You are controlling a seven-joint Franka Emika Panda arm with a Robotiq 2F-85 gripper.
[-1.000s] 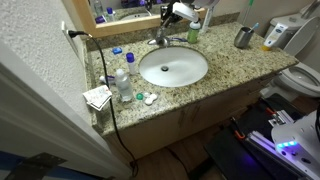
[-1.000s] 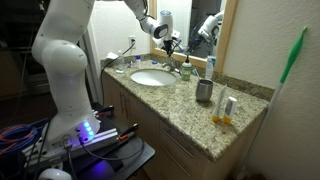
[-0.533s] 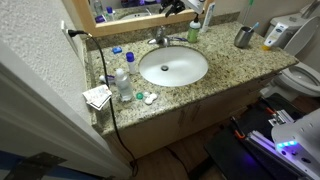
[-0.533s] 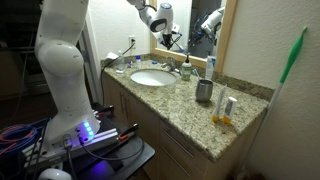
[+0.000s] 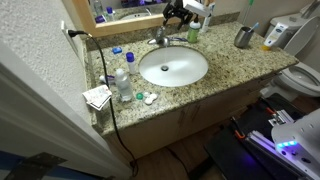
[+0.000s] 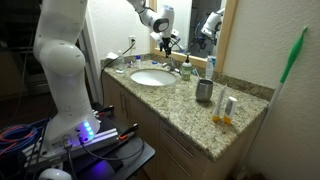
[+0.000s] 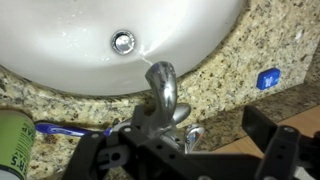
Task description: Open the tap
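step: approach, hovering above tap [image 7: 160, 88] at back edge of table [image 5: 225, 68] | tool [image 7: 195, 160] spread, empty | next: prob. lower, straddle tap, pinch, twist open

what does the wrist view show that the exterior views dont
Only the wrist view: the tap up close. Only an exterior view: the grey cup, the clear bottle and the mirror. Both: the open gripper, the tap, the white basin and the granite counter.
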